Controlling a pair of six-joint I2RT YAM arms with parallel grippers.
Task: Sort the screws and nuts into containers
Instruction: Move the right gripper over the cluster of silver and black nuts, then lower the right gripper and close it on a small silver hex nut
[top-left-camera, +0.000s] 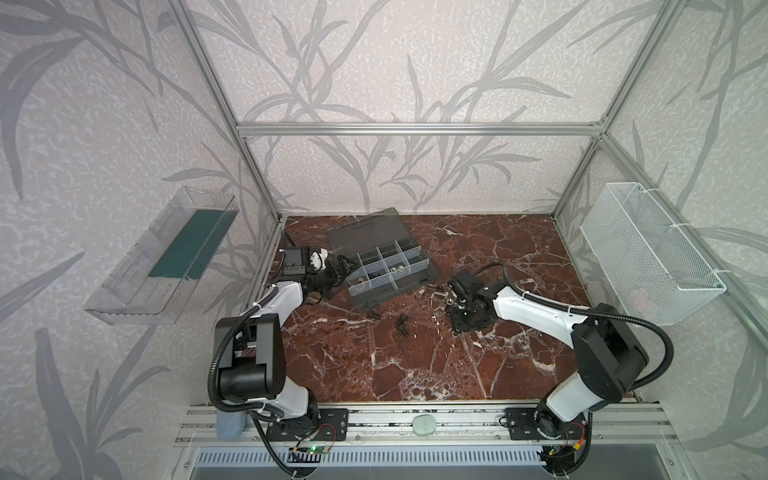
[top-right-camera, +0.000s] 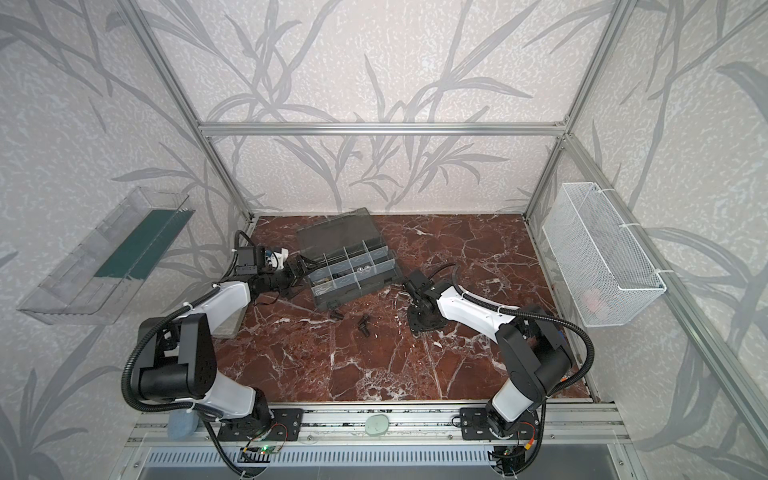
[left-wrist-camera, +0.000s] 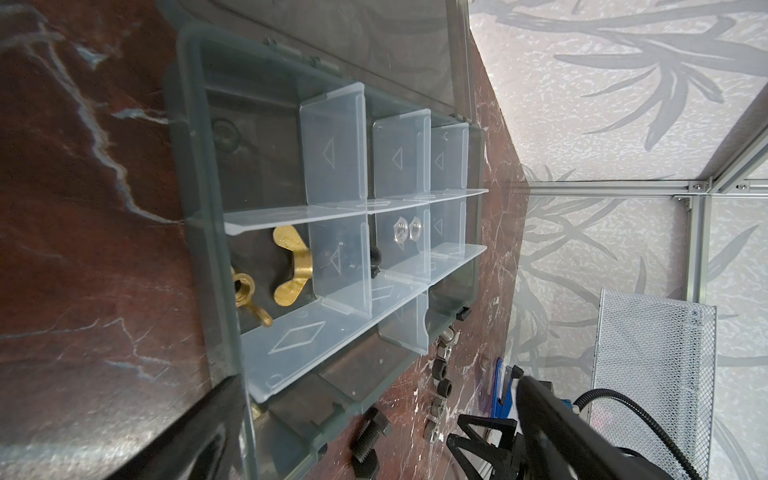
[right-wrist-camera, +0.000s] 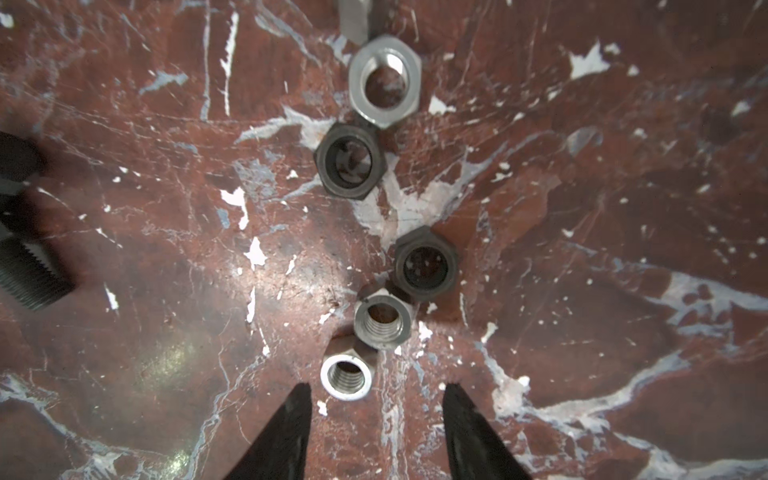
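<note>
The dark grey case of containers (top-left-camera: 428, 272) (top-right-camera: 392, 274) (left-wrist-camera: 195, 174) lies open at the back left of the marble. Its cells hold brass wing nuts (left-wrist-camera: 291, 266) and two silver nuts (left-wrist-camera: 405, 230). My left gripper (top-left-camera: 347, 266) (top-right-camera: 305, 268) (left-wrist-camera: 380, 382) is open at the case's left end, with nothing between its fingers. Several loose nuts, silver (right-wrist-camera: 346, 377) and black (right-wrist-camera: 426, 264), lie in a row right of the case. My right gripper (top-left-camera: 457, 305) (top-right-camera: 415, 307) (right-wrist-camera: 378, 390) points down, open, with the nearest silver nut just beyond its fingertips. Black screws (top-left-camera: 402, 324) (top-right-camera: 364, 325) (left-wrist-camera: 370, 440) (right-wrist-camera: 29, 270) lie nearby.
The case's smoky lid (top-left-camera: 365, 230) lies folded back toward the rear wall. A white mesh basket (top-left-camera: 648, 253) hangs on the right wall. A clear tray (top-left-camera: 166, 257) hangs on the left wall. Aluminium frame posts stand at the table's corners.
</note>
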